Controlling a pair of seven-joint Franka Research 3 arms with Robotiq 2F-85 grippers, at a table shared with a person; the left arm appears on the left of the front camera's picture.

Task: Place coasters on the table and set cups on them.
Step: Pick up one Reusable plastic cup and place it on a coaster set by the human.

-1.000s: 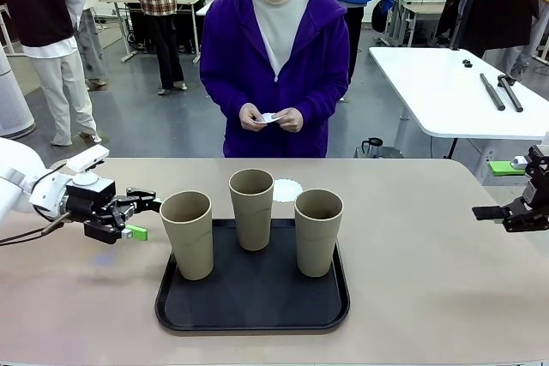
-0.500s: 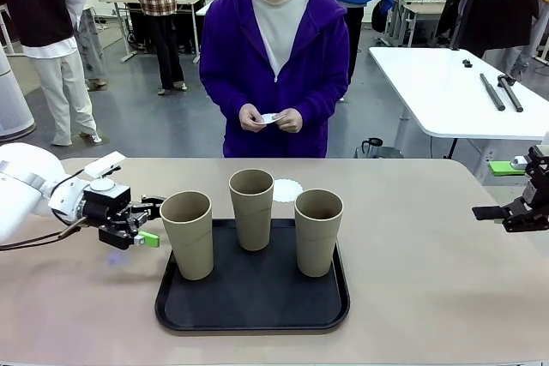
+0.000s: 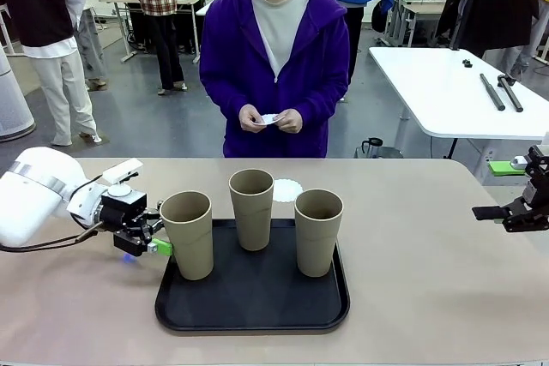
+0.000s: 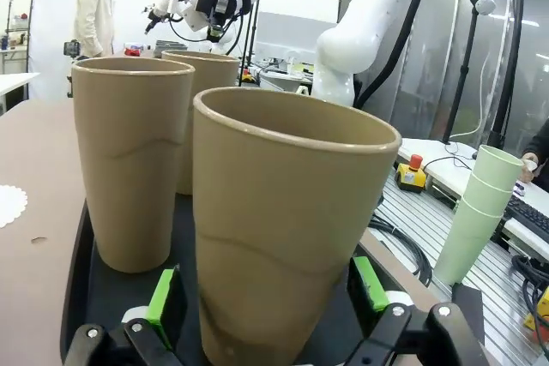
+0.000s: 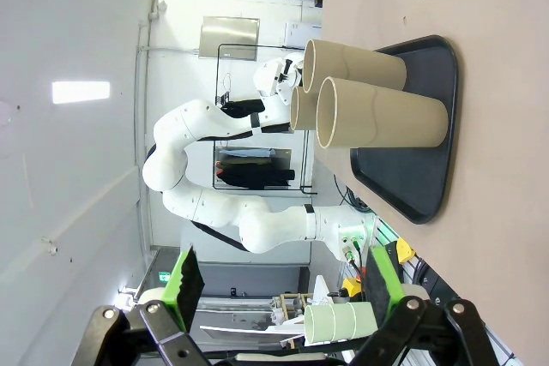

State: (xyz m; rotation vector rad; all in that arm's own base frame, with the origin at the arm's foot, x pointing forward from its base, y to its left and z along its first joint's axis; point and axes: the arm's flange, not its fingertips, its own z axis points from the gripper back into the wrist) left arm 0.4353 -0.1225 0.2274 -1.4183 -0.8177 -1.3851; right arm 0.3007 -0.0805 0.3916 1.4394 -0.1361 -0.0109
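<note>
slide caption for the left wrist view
Open left gripper straddles the nearest cup on the black tray, two more cups behind.

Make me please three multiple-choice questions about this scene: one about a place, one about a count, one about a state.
1. Where do the cups stand?
A. on the tray
B. on the floor
C. on the white table

2. How many coasters lie on the table?
A. none
B. one
C. three

3. How is the left gripper?
A. shut on a spoon
B. open, one finger on each side of the left cup
C. open, far from every cup

Answers:
1. A: all three cups stand inside the black tray.
2. B: a single white coaster lies just behind the tray.
3. B: the left wrist view shows the green pads apart, with the cup between them.
</note>
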